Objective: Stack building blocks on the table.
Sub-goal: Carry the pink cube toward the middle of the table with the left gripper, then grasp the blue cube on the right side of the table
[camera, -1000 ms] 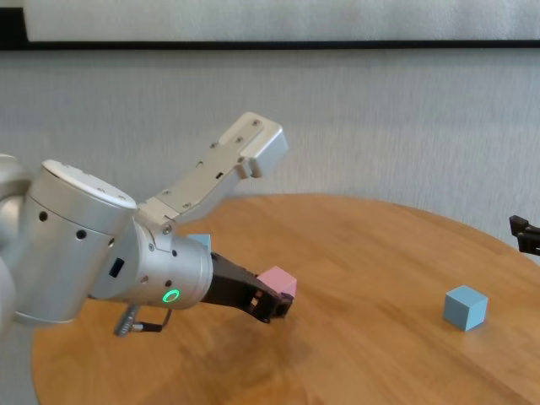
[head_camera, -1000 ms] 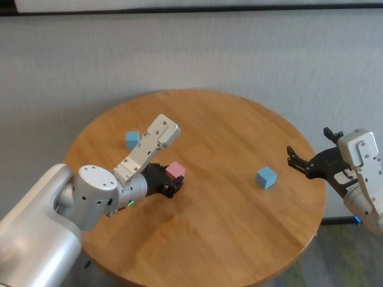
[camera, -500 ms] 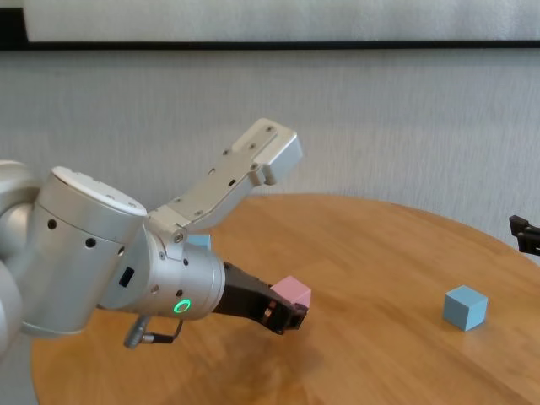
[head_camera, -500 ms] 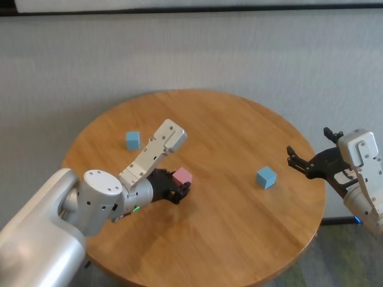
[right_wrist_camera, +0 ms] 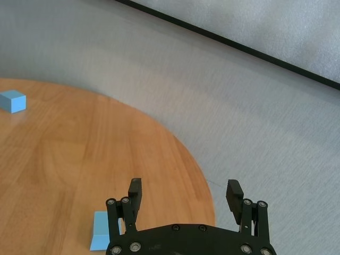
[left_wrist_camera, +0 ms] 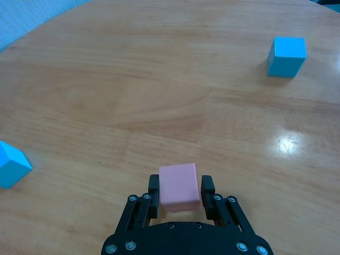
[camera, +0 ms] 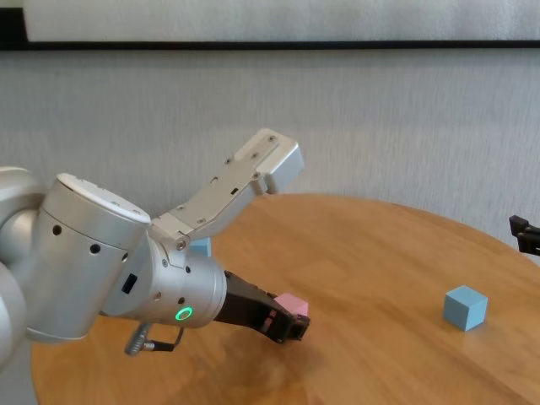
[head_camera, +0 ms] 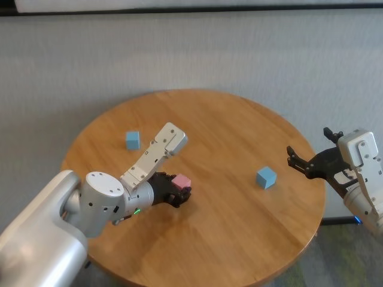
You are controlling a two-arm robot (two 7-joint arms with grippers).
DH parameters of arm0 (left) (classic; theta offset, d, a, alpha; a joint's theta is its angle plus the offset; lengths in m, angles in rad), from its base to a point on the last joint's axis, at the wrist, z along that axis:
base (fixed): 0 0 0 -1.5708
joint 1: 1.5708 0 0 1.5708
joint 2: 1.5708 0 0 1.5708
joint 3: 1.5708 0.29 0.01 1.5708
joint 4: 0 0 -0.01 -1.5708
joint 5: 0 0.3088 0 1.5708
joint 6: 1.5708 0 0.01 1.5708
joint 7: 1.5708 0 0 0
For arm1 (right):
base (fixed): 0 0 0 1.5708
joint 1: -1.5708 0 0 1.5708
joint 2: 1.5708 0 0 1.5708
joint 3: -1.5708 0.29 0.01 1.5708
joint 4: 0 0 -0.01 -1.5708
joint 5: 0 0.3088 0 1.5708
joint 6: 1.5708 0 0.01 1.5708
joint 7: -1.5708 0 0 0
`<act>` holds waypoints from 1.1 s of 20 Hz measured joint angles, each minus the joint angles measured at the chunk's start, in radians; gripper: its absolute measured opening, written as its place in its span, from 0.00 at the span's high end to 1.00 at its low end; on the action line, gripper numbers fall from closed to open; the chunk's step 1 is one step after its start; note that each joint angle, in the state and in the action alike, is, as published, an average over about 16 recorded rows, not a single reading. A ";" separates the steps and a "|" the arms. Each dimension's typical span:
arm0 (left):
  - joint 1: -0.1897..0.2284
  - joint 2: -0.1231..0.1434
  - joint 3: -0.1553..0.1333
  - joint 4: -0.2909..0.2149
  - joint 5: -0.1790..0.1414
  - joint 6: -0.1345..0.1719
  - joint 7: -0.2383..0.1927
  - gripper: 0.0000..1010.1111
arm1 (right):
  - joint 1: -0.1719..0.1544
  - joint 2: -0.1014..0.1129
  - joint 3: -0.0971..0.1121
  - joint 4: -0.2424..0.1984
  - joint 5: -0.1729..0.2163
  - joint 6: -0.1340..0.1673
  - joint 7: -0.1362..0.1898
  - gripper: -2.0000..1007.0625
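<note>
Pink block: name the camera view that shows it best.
The left wrist view: the pink block sits unobstructed between the left gripper fingers. Head and chest views show it small, partly hidden by that gripper. The right wrist view misses it.

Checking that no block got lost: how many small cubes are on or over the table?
3: a pale pink matte cube in the left end effector; one light blue cube far left; another light blue cube near the open right end effector.
</note>
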 joint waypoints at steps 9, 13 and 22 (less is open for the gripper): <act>0.010 0.018 -0.015 -0.049 0.002 -0.006 0.020 0.25 | 0.000 0.000 0.000 0.000 0.000 0.000 0.000 0.00; 0.029 0.050 -0.034 -0.112 0.021 -0.012 0.052 0.14 | 0.000 0.000 0.000 0.000 0.000 0.000 0.000 0.00; 0.087 0.140 -0.082 -0.252 0.084 -0.022 0.125 0.02 | -0.001 0.001 0.001 -0.003 0.001 0.001 0.005 0.00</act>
